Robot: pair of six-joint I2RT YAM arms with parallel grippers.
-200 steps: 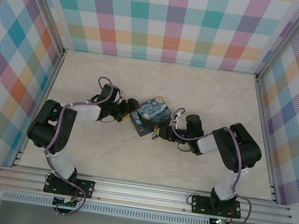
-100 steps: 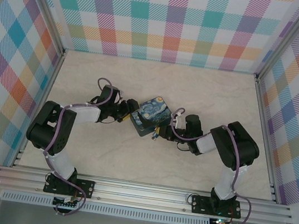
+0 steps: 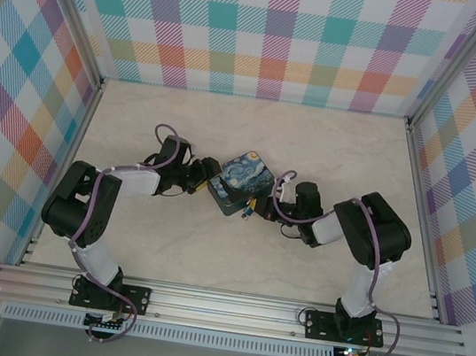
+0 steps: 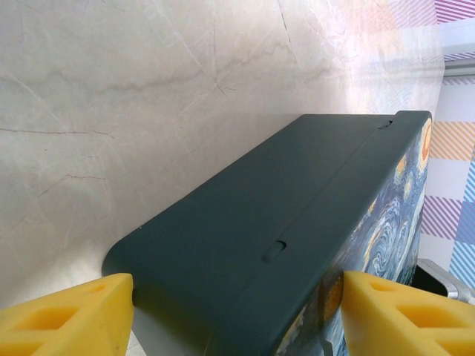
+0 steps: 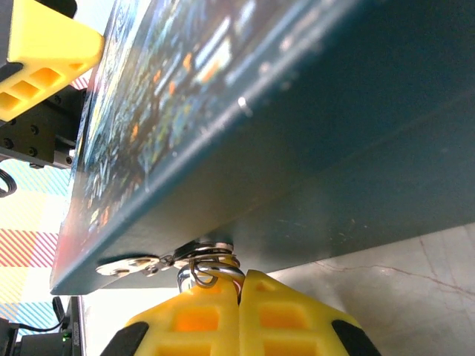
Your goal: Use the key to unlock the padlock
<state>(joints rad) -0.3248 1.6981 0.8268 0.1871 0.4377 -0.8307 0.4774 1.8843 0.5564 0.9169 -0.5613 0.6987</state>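
Progress looks early: lock's not off. Nearest, right gripper (image 5: 239,280) has its fingers pressed together just under the padlock (image 5: 213,269) (only its silver loop visible), which hangs from the hasp (image 5: 141,264) at the near-right corner of the tin (image 3: 242,181). Key's hidden, so can't tell whether it's in the lock. Beyond, left gripper (image 4: 234,300) looks clamped across the tin, steadying it on the tabletop (image 3: 332,147). Left to do, prob.: turn key, free the loop.

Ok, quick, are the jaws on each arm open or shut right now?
Left gripper: jaws closed on the tin box, one on each side.
Right gripper: jaws shut tight at the silver clasp; whether they pinch anything is hidden.
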